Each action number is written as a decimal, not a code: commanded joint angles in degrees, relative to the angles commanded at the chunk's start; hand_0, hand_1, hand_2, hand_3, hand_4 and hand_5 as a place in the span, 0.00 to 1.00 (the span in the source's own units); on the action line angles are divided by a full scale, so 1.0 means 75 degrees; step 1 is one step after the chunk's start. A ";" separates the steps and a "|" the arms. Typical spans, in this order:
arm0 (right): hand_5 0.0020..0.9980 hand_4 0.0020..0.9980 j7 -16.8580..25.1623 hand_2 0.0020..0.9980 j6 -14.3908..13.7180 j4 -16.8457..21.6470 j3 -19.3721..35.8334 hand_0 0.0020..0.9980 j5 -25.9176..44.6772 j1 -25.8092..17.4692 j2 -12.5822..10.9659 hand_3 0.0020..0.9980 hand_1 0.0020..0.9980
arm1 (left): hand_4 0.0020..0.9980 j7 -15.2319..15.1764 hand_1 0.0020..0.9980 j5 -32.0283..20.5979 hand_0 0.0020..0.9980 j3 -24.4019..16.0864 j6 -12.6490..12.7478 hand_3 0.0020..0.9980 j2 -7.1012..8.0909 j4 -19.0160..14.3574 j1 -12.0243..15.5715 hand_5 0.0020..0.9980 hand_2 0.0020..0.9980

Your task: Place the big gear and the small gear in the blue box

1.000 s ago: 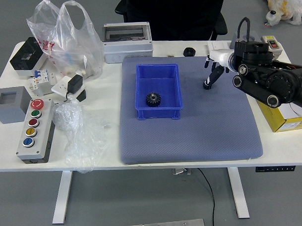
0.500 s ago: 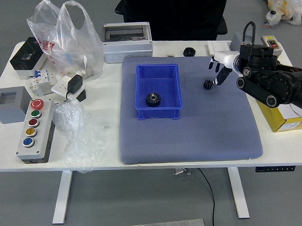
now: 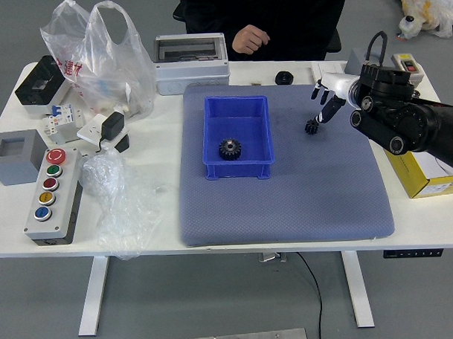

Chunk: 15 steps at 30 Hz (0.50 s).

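The blue box (image 3: 259, 170) stands on the grey-blue mat. Inside it, near its front wall, lies the big black gear (image 3: 229, 148). The small black gear (image 3: 311, 127) rests on the mat to the right of the box. My right hand (image 3: 322, 107) is over the mat's right part, its fingers spread and the lower fingertip close beside the small gear's upper right side. Whether that fingertip touches the gear cannot be told. My left hand is out of view.
A person in black is at the far side, one hand (image 3: 250, 39) at the table's edge. A black round part (image 3: 283, 77) sits behind the mat. A yellow carton (image 3: 419, 179) is at right; a button box (image 3: 54, 192) and plastic bags (image 3: 107, 62) are at left.
My right hand first drew back to the right from the small gear, then came slightly left and nearer to it again. The person's hand has appeared at the far edge.
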 joint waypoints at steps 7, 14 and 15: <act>0.04 0.75 0.0126 0.70 -0.0199 -0.0420 -0.0231 0.67 0.0514 0.0006 0.0149 0.72 0.60 | 0.67 0.0004 0.89 0.0001 0.90 0.0031 -0.0003 0.87 -0.0006 0.0000 -0.0019 0.36 0.89; 0.02 0.74 0.0238 0.70 -0.0428 -0.0746 -0.0355 0.68 0.0900 0.0000 0.0298 0.73 0.62 | 0.67 0.0005 0.89 0.0027 0.90 0.0018 -0.0003 0.87 -0.0024 -0.0009 -0.0083 0.36 0.89; 0.02 0.74 0.0246 0.70 -0.0446 -0.0779 -0.0347 0.68 0.0924 -0.0005 0.0314 0.73 0.62 | 0.67 0.0005 0.89 0.0028 0.90 0.0020 -0.0003 0.87 -0.0026 -0.0010 -0.0091 0.36 0.89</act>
